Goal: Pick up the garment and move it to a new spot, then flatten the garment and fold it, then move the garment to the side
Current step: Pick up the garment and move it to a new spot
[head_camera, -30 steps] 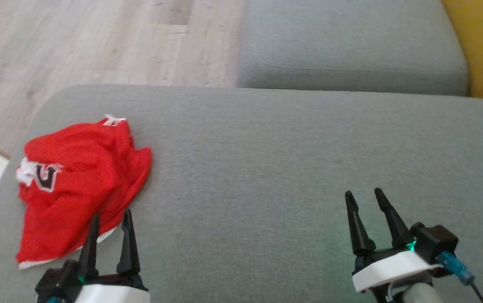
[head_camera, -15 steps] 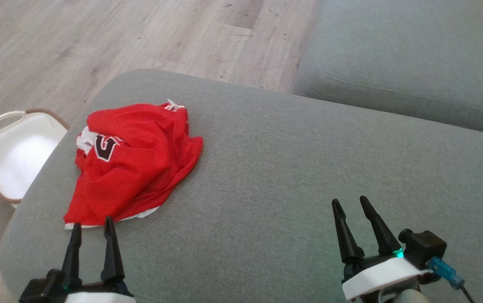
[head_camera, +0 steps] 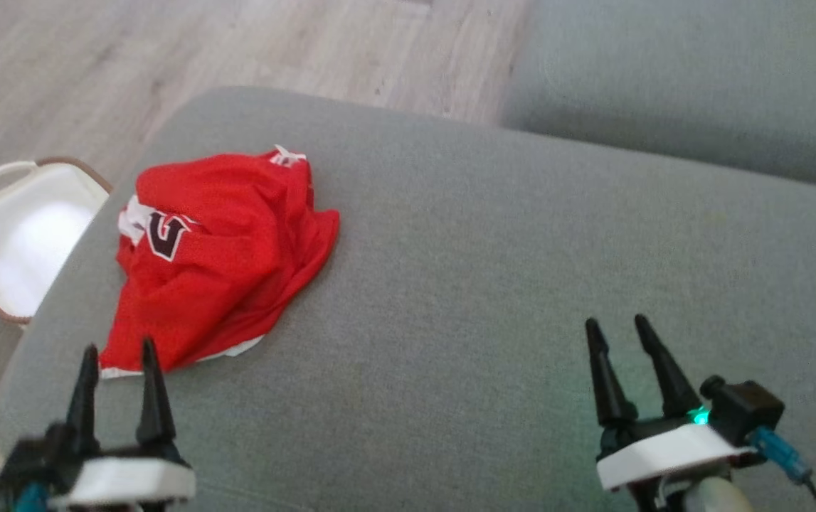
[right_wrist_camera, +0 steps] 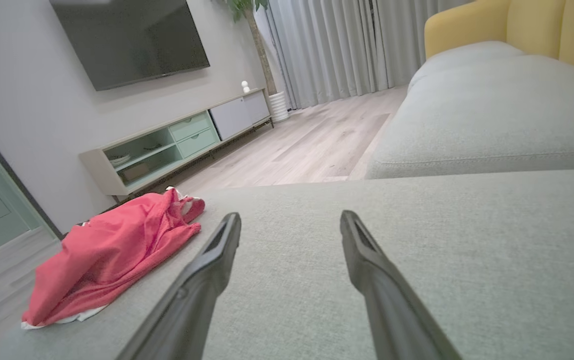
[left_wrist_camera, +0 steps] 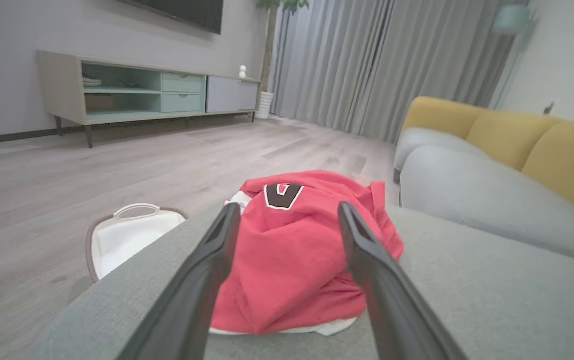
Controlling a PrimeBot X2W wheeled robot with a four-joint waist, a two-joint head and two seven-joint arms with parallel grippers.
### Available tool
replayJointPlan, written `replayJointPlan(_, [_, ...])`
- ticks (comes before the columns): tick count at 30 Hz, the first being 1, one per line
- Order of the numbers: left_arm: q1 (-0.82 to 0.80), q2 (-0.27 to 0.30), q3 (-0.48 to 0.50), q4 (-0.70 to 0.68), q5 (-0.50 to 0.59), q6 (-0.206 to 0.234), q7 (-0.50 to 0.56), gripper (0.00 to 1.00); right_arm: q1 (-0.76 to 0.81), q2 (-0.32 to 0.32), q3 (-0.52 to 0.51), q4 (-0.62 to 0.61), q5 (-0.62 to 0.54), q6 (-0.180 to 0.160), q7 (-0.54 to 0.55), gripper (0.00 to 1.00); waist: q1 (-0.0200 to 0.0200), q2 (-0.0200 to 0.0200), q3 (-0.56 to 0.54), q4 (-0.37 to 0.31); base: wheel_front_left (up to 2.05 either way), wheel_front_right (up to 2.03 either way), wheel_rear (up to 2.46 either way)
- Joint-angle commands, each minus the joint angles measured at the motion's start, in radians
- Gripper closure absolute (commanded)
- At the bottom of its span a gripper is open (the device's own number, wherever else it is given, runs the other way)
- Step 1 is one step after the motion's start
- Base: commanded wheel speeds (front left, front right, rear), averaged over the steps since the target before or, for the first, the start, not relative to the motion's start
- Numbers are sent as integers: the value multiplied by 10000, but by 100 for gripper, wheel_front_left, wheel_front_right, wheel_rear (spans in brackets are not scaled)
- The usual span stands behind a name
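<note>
Garment (head_camera: 226, 277) red, crumpled on cushion (head_camera: 507, 284), blk white-edged char (head_camera: 166, 236), illegible

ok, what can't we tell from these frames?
- Red garment: crumpled in every view; folds hide its shape and most of the print.
- Basket: head view's left edge cuts it; in left wrist view the grey cushion hides part of it.
- Left gripper: its base is blurred in head view.

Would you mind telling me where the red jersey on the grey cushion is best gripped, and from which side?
Probably the near white-trimmed hem of the red jersey, approached from the robot's side by the open left gripper. That edge lies thin and flat on the grey cushion, closest to it, whereas the middle is a bunched mound.
</note>
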State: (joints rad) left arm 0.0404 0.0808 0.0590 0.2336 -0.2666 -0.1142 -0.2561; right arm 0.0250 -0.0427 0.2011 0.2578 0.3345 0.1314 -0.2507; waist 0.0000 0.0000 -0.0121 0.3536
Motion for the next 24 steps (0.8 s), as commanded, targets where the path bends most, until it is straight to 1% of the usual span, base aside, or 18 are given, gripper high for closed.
replayJointPlan(1, [-1127, 436, 311, 106, 132, 23, 288, 0, -658, -75, 10, -489, -219, -7, -111, 0, 0, 0, 567, -274, 0, 0, 0])
replayJointPlan(6, [-2803, 1053, 457, 981, 65, 165, 1488, 0, -995, -75, -478, -830, -693, -7, -111, 0, 0, 0, 1350, -512, 0, 0, 0])
replayJointPlan(12, [-4561, 1712, 94, 2242, -58, 31, 3246, 0, -1355, -75, -948, -1200, -1135, -7, -111, 0, 0, 0, 2200, -778, 0, 0, 0])
replayJointPlan(13, [-4561, 1712, 94, 2242, -58, 31, 3246, 0, -1355, -75, -948, -1200, -1135, -7, -111, 0, 0, 0, 2200, -778, 0, 0, 0])
replayJointPlan(14, [-4813, 1829, 11, 2449, -63, 5, 3476, 0, -1402, -75, -997, -1258, -1221, -7, -111, 0, 0, 0, 2344, -829, 0, 0, 0])
replayJointPlan(20, [-5986, 2277, -391, 3934, -242, -96, 4428, 0, -1602, -75, -1199, -1493, -1469, -7, -111, 0, 0, 0, 2912, -1080, 0, 0, 0])
replayJointPlan(24, [-6390, 2473, -630, 4862, -350, -129, 4670, 0, -1636, -75, -1150, -1552, -1555, -7, -111, 0, 0, 0, 3096, -1246, 0, 0, 0])
